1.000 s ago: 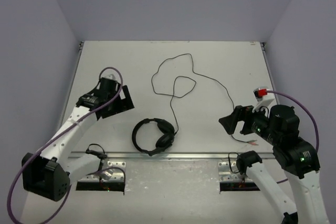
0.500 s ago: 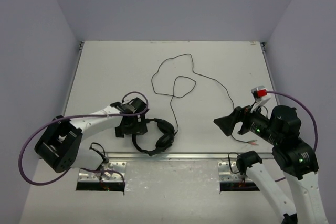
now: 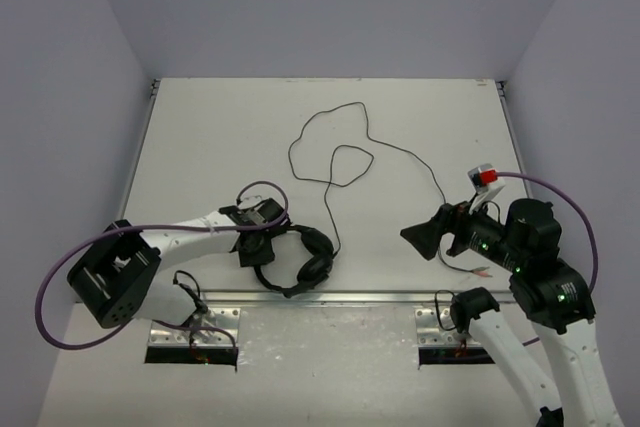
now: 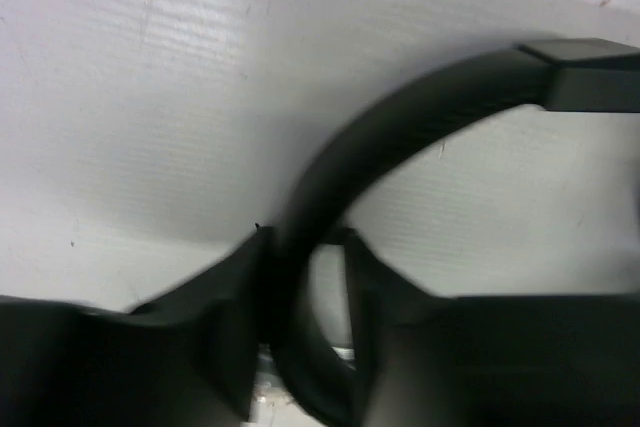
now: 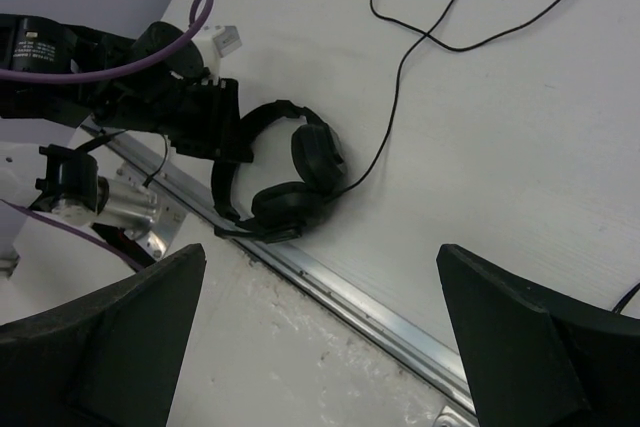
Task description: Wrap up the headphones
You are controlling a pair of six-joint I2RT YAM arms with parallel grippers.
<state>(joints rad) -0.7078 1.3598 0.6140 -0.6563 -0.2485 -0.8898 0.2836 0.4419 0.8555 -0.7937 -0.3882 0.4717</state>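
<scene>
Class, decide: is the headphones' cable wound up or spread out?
Spread out. The cable trails from the headphones in loose loops across the table.

**Open room:** bare table (image 3: 200, 137) along the left, far and right sides. There is an open lane between the headphones (image 3: 312, 268) and the right gripper (image 3: 418, 236), whose fingers are spread wide above the surface.

**Obstacles:**
- Cable (image 3: 335, 152) lies in loose loops across mid-table, one strand running down to the earcups (image 3: 316, 243).
- Left gripper (image 3: 252, 249) straddles the headband (image 4: 400, 127), blocking that side.
- Metal rail (image 3: 350, 296) sits just beside the headphones' near edge.
- Walls (image 3: 80, 97) stand on three sides.
</scene>
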